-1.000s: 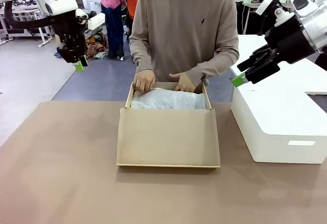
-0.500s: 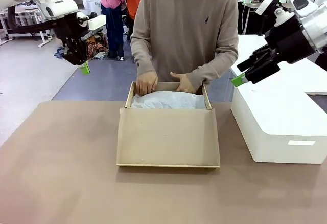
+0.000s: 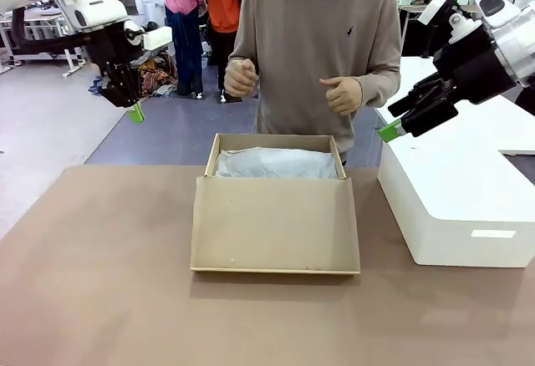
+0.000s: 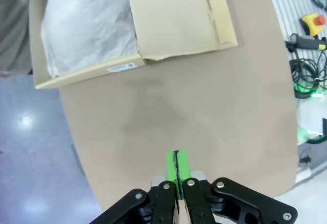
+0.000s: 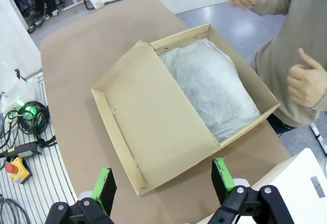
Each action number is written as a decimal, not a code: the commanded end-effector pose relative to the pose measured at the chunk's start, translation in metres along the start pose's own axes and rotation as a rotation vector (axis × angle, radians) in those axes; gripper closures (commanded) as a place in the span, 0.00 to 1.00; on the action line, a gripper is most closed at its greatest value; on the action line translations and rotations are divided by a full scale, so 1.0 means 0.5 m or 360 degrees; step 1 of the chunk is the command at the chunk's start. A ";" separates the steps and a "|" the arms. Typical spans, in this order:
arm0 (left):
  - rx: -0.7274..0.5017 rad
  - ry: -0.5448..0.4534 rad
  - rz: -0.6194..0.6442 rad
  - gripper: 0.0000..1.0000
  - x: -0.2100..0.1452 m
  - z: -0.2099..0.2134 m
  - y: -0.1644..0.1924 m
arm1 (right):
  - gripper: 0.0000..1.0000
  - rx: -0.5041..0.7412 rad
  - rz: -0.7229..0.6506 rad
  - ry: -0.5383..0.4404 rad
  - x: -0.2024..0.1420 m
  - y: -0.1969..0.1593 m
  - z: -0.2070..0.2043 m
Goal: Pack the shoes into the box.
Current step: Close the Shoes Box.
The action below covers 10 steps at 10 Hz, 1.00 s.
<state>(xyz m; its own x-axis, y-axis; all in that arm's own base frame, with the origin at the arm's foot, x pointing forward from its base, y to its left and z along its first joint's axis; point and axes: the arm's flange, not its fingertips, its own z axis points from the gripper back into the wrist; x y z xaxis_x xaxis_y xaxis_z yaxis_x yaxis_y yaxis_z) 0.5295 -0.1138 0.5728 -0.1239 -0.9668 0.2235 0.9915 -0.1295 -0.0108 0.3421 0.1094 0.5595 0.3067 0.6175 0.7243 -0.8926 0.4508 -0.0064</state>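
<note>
Near edge: bare brown table (image 3: 100, 299), nothing loose on it.

Centre of frame: the flap lid (image 3: 276, 224) of the cardboard shoebox (image 3: 276, 142) hangs open toward you, inner face up. It probably lies that way to keep the mouth free from above; closing it looks like the step left to do.

Inside the shoebox: white tissue paper (image 3: 276, 164), crinkled and humped, reaches wall to wall. The hump suggests it covers something. You cannot tell from here whether the shoes lie under it.

Right of frame: the bigger white box (image 3: 451, 207) sits just beside the shoebox, apart from it. It plays no part here.

Upper left: your left gripper (image 3: 134, 113) hangs well above the left part of the table. Its green pads (image 4: 172, 165) are pressed flat together with nothing between them. Parked there, it leaves the shoebox unobstructed.

Upper right: your right gripper (image 3: 394, 119) hovers over the white box, tilted toward the shoebox. Its jaws are spread wide and hold nothing. Your right wrist view takes in lid and tissue alike, so this arm seems better aimed at the lid.

Far side: the person stands behind the shoebox with both hands raised to chest height in loose fists, one at centre left (image 3: 241, 78) and one at centre right (image 3: 343, 96). Neither touches the cardboard. They likely hold them up to give you the way in.
</note>
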 end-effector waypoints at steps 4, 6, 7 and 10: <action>-0.0053 -0.0113 0.0013 1.00 -0.014 -0.006 0.016 | 0.00 0.0031 0.0029 -0.0048 -0.001 -0.007 -0.002; -0.0109 -0.0286 0.0081 1.00 -0.049 -0.040 0.043 | 0.00 0.0031 0.0029 -0.0048 -0.001 -0.007 -0.002; -0.0142 -0.0321 0.0125 1.00 -0.069 -0.064 0.054 | 0.00 0.0031 0.0029 -0.0048 -0.001 -0.007 -0.002; -0.0217 -0.0447 0.0194 1.00 -0.114 -0.144 0.073 | 0.00 0.0031 0.0029 -0.0048 -0.001 -0.007 -0.002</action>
<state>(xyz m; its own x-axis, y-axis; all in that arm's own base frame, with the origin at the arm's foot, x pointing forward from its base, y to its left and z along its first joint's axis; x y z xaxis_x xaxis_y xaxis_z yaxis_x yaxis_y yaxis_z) 0.5705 -0.0809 0.4912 0.0397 -0.9041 0.4255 0.9835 -0.0399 -0.1765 0.3422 0.1094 0.5594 0.3067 0.6176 0.7243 -0.8926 0.4508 -0.0064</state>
